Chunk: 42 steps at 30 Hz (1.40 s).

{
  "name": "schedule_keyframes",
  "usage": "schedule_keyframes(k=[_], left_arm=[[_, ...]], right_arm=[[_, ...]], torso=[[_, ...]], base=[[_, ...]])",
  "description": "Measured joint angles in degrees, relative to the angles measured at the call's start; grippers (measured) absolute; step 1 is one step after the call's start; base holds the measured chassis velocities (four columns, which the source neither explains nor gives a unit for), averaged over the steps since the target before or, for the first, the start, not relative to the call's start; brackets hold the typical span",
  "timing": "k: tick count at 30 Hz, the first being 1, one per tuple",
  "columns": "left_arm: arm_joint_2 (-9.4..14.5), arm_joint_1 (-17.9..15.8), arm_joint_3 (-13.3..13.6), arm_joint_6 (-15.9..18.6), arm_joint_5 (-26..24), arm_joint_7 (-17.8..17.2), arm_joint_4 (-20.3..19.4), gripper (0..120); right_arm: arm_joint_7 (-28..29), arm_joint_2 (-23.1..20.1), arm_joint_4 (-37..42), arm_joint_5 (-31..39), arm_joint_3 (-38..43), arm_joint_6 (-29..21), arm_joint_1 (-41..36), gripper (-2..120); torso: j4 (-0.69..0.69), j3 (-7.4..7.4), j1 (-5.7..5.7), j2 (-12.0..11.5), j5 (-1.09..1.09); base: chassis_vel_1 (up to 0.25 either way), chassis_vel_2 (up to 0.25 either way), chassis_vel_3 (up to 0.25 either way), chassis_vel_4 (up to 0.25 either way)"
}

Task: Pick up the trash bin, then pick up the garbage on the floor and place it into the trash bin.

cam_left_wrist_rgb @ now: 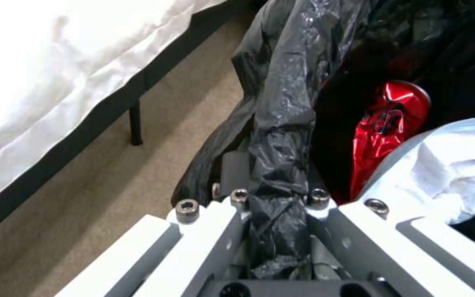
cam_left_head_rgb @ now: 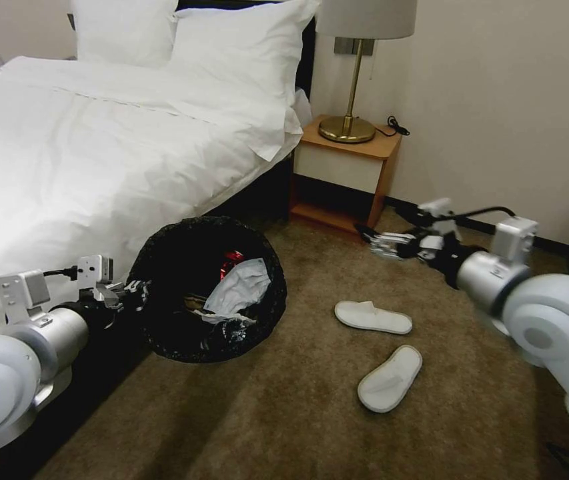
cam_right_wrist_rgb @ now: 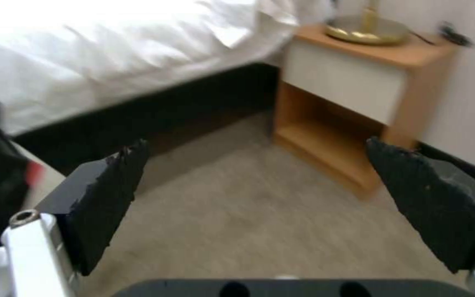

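Observation:
The trash bin (cam_left_head_rgb: pixel 184 267), round and lined with a crinkled black bag, hangs off the floor beside the bed, tipped so its mouth faces me. My left gripper (cam_left_head_rgb: pixel 139 291) is shut on its rim (cam_left_wrist_rgb: pixel 281 123). Inside lie crumpled white tissue (cam_left_head_rgb: pixel 237 290) and a red can (cam_left_head_rgb: pixel 232 259), also seen close up as white tissue (cam_left_wrist_rgb: pixel 446 173) and red can (cam_left_wrist_rgb: pixel 386 119). Two flat white slippers (cam_left_head_rgb: pixel 372 317) (cam_left_head_rgb: pixel 389 378) lie on the carpet to the right. My right gripper (cam_left_head_rgb: pixel 374 241) hovers open above the carpet near the nightstand, its black pads (cam_right_wrist_rgb: pixel 105 198) wide apart and holding nothing.
The white bed (cam_left_head_rgb: pixel 97 147) fills the left, its dark base (cam_right_wrist_rgb: pixel 155 111) along the carpet. A wooden nightstand (cam_left_head_rgb: pixel 347 170) with a brass lamp (cam_left_head_rgb: pixel 347 127) stands against the back wall. Open brown carpet (cam_left_head_rgb: pixel 284 413) lies in front.

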Motion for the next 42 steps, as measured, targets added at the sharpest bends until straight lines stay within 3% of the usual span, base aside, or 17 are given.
schedule_keyframes(k=[4, 14, 31, 37, 40, 42], left_arm=[[0.0, -0.2, 0.0, 0.0, 0.0, 0.0, 0.1, 2], [-0.4, -0.1, 0.1, 0.0, 0.3, 0.0, 0.0, 2], [-0.9, 0.2, -1.4, 0.0, -0.1, -1.3, -0.3, 2], [-1.5, 0.0, -2.0, 0.0, 0.0, -1.5, 0.4, 2], [-1.5, 0.0, -2.2, 0.0, -0.1, -1.5, 0.4, 2], [-1.4, 0.0, -2.7, 0.0, -0.6, -1.5, 0.5, 2]], right_arm=[[-1.0, 1.7, 0.3, -2.1, 4.7, 0.2, -6.3, 100], [-0.9, 6.4, -1.7, -5.0, 5.2, 0.4, -9.9, 100], [7.7, 14.9, -13.2, -5.3, -8.1, 5.0, -2.7, 100], [11.2, 21.0, -22.6, -6.7, -14.3, 6.7, 1.2, 100], [11.5, 21.9, -23.9, -7.1, -14.8, 7.0, 1.4, 100], [12.5, 25.4, -28.9, -9.6, -15.7, 7.9, 1.9, 100]], torso=[[-0.01, 0.0, 0.0, 0.0, 0.0], [-0.03, 0.01, 0.0, 0.0, -0.01], [-0.01, 0.01, 0.01, 0.0, -0.01], [0.0, 0.01, 0.01, 0.0, -0.02], [0.0, 0.01, 0.01, 0.0, -0.02], [0.0, 0.01, 0.01, 0.0, -0.01]], base=[[-0.031, -0.029, -0.038, -0.035], [-0.084, -0.082, -0.08, -0.085], [-0.01, -0.015, -0.016, -0.015], [0.0, 0.0, 0.0, 0.0], [0.0, 0.0, 0.0, 0.0], [0.0, 0.0, 0.0, 0.0]])
